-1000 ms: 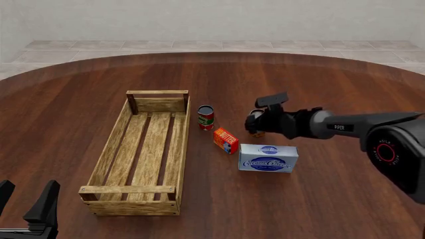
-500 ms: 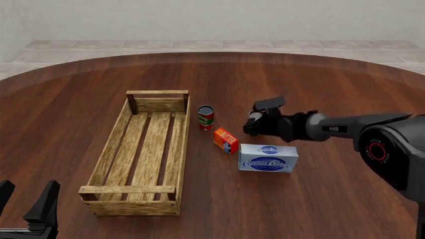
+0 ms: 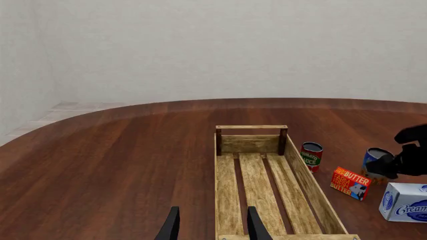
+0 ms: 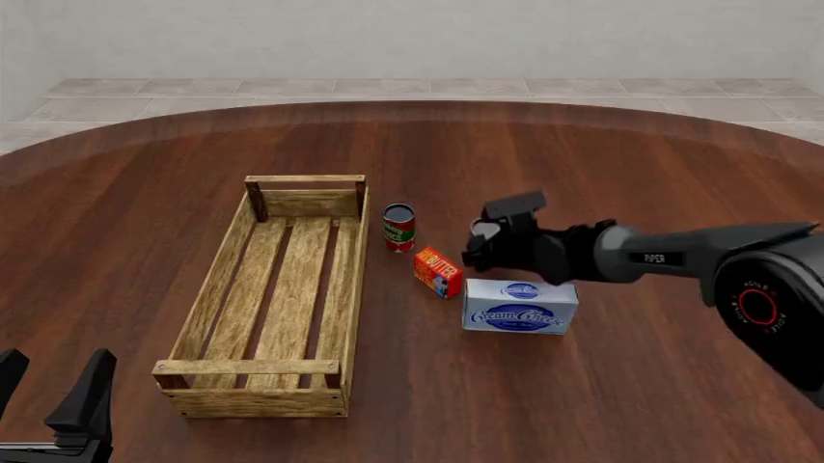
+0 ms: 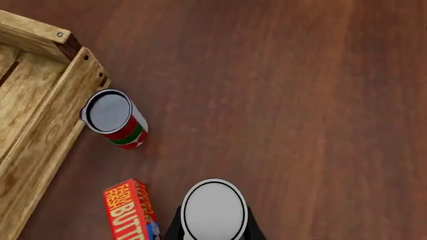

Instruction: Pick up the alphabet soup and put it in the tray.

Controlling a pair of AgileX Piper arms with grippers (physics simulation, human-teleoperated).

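In the left wrist view the left gripper (image 3: 212, 225) shows two dark fingers standing apart with nothing between them, low over the near end of the tray (image 3: 270, 187); past the tray's side, the right gripper (image 3: 393, 162) is closed around the alphabet soup (image 3: 375, 160), a small can with a blue label and a silver-grey top, beside the red-and-green can (image 3: 311, 156), the butter box (image 3: 351, 183) and the cream cheese box (image 3: 404, 201). In the front view the right gripper (image 4: 487, 243) holds the alphabet soup (image 4: 485, 231) between its fingers, above the table (image 4: 129, 193) to the right of the tray (image 4: 277, 294), near the butter box (image 4: 438, 272); the left gripper (image 4: 52, 400) sits open at the bottom left corner. In the right wrist view the can's round grey top (image 5: 213, 210) fills the space between the dark fingers (image 5: 175, 231), which press on both its sides, with the red-and-green can (image 5: 113, 117) and tray edge (image 5: 40, 130) beyond
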